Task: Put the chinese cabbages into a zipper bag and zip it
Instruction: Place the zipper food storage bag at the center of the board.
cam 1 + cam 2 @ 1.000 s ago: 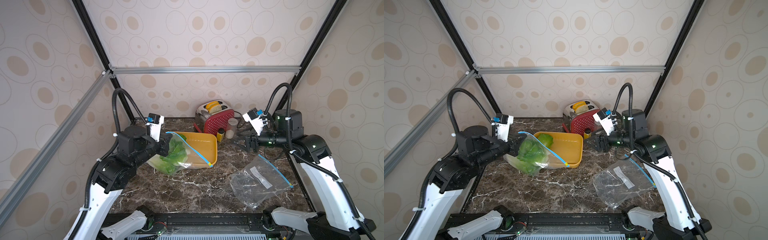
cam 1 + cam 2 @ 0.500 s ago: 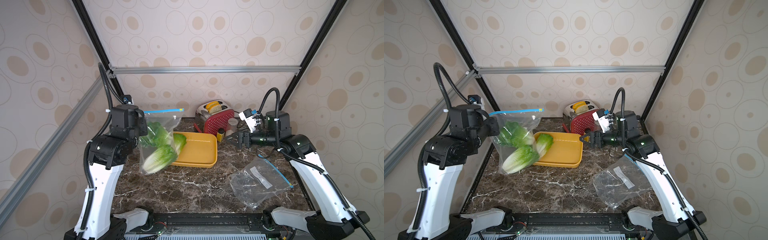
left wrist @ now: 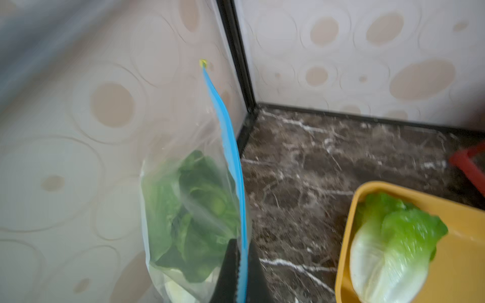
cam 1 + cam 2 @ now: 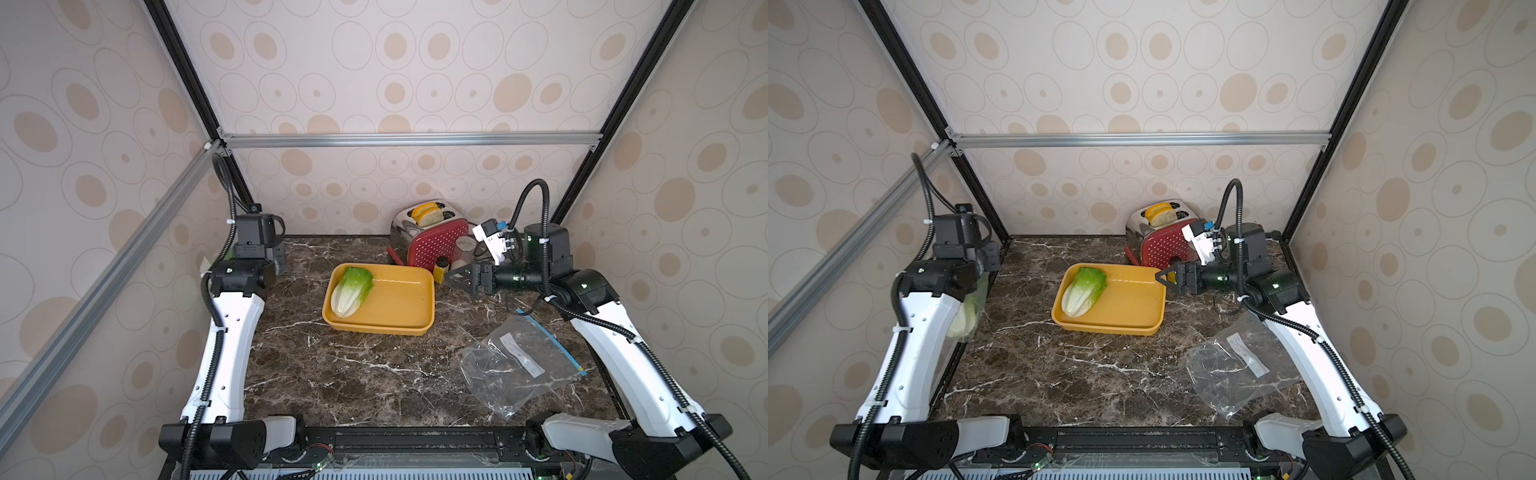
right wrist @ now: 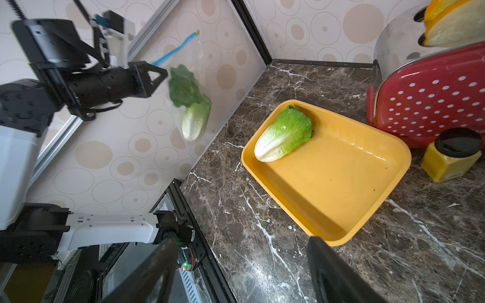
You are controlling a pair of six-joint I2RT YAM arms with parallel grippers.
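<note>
My left gripper [image 3: 240, 242] is shut on the blue zip strip of a clear zipper bag [image 3: 189, 210], which hangs in the air by the left wall. Two chinese cabbages [image 5: 190, 105] show inside it. In a top view the bag [image 4: 969, 309] peeks out behind the left arm. A third chinese cabbage [image 4: 351, 291] lies in the far left corner of the yellow tray [image 4: 409, 303]. My right gripper [image 5: 240, 240] is open and holds nothing. It hovers at the tray's right side [image 4: 1160, 276], pointing left.
A second, flat zipper bag [image 4: 515, 365] lies on the marble at the front right. Behind the tray stand a red toaster [image 4: 432, 245] with bread, a yellow jar [image 5: 451, 160] and a clear cup [image 4: 465, 245].
The left arm lifted the bag with the cabbages off the tray and swung it over to the left wall. The right gripper opened wider and edged towards the tray.
</note>
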